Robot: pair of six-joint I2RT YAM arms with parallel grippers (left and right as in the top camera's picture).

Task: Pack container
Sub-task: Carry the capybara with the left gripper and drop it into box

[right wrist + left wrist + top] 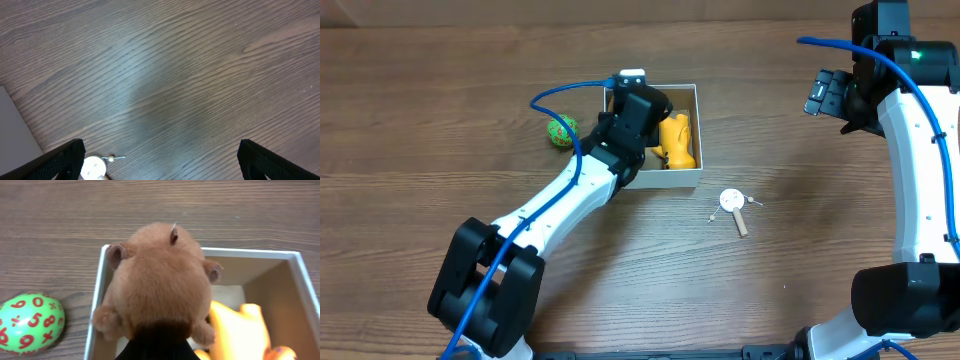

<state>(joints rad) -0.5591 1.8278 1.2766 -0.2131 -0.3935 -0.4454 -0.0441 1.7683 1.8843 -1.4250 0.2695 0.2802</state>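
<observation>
The container [670, 181] is a square white-walled box with a pale grey floor, at the middle back of the table. It also shows in the left wrist view [250, 253]. A yellow toy [677, 140] lies in its right half and shows in the left wrist view [240, 330]. My left gripper [638, 112] is over the container's left half, shut on a brown plush animal [157, 275]. The plush hangs above the box's left half and is hidden under the gripper in the overhead view. My right gripper [825, 92] is open and empty, far right of the container, and in its wrist view [160, 155] it is above bare table.
A green egg-shaped ball with red numbers [561, 131] lies on the table just left of the container and shows in the left wrist view [31, 322]. A small wooden toy with a white disc [732, 203] lies right of and in front of the container, and shows in the right wrist view [92, 167].
</observation>
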